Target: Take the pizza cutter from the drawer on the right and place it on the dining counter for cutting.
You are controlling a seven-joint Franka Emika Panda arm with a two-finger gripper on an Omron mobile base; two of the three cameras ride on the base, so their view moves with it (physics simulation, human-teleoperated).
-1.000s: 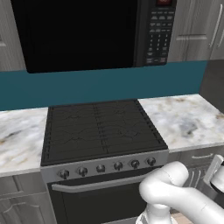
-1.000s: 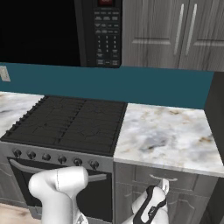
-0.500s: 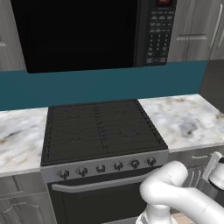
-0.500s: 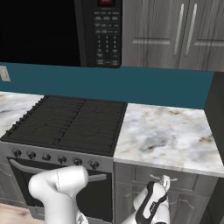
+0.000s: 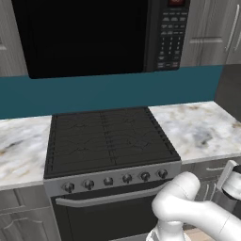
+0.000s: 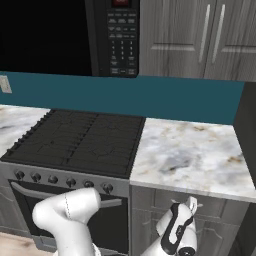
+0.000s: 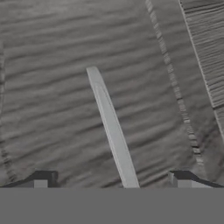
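Observation:
The drawer (image 6: 225,202) is shut; its grey panel front sits just under the right marble worktop (image 6: 190,155). In the hand view the drawer front (image 7: 57,87) is close ahead, and its silver bar handle (image 7: 111,127) runs up between my fingertips (image 7: 41,178). My gripper (image 7: 111,180) is open, with the handle's near end between the jaws and no contact visible. From the base views the gripper (image 6: 190,204) (image 5: 228,173) hangs low in front of that drawer (image 5: 212,168). The pizza cutter is hidden. The dining counter is out of view.
A black stove (image 5: 108,139) with a row of knobs and an oven door with a steel bar handle (image 5: 108,197) stands left of the drawer. A black microwave (image 5: 94,33) hangs above it. A dark wall (image 6: 247,130) closes off the right side.
The hand has edged slightly toward the drawer front. Its jaws stay open. Nothing else has moved.

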